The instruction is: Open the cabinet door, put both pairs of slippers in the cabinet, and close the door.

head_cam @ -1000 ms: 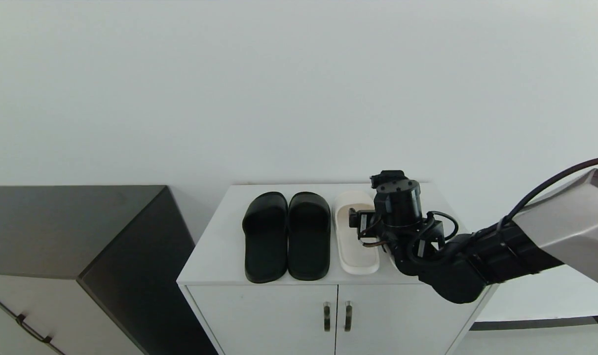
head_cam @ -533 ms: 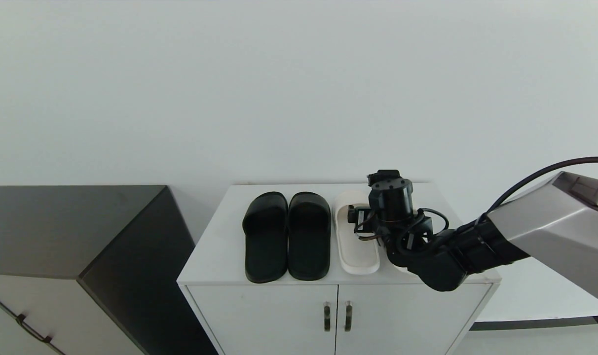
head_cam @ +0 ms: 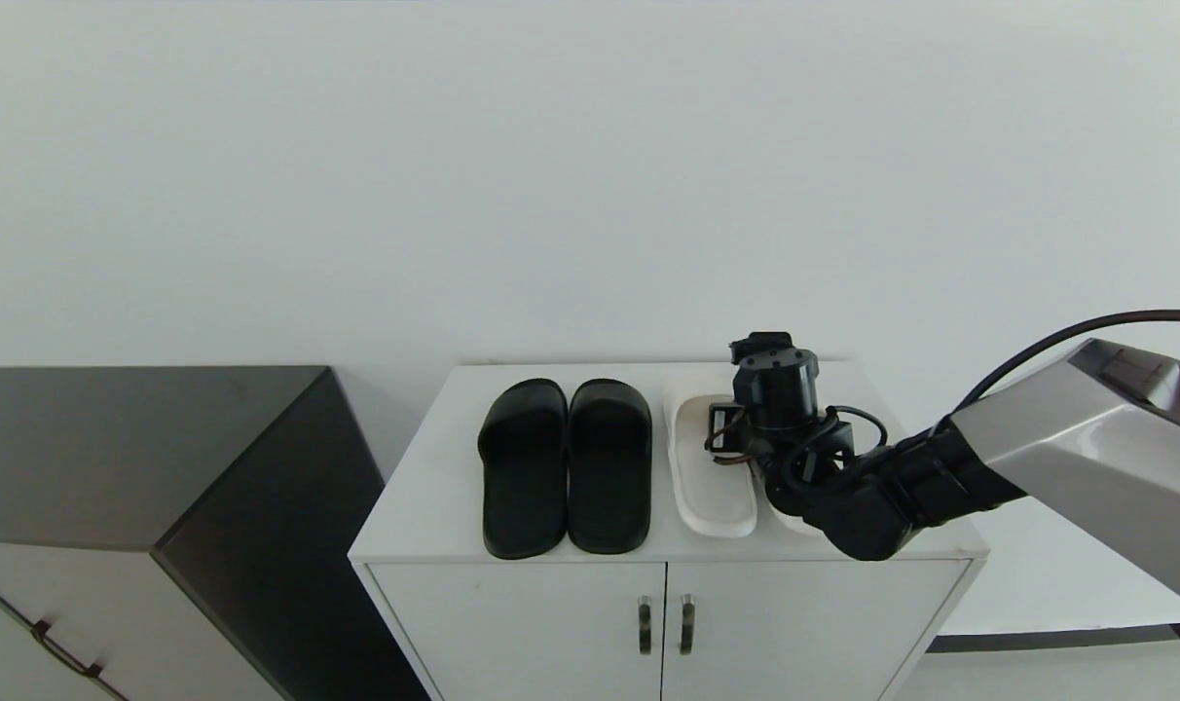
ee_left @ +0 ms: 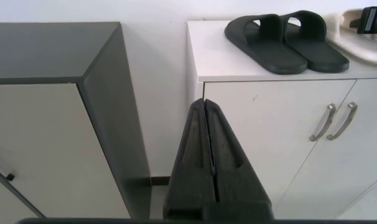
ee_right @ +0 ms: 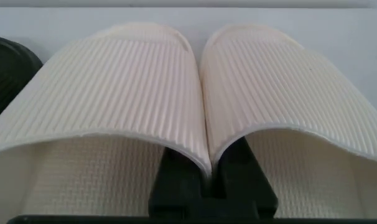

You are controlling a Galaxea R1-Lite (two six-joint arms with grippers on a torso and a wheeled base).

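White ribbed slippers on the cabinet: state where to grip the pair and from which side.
Pinch the two inner strap edges of the white ribbed rubber slippers together, coming in from the open heel ends at the front of the white cabinet. The arched straps touch there, so one finger fits under each, as the right tool sits now.

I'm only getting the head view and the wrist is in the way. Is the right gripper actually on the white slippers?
Observer: Yes. The right gripper has its fingers under the straps of the white slippers, one in each, pinching the inner strap edges between them.
Operator: And the left gripper?
Observer: The left gripper is shut and empty, held low in front of the cabinet.
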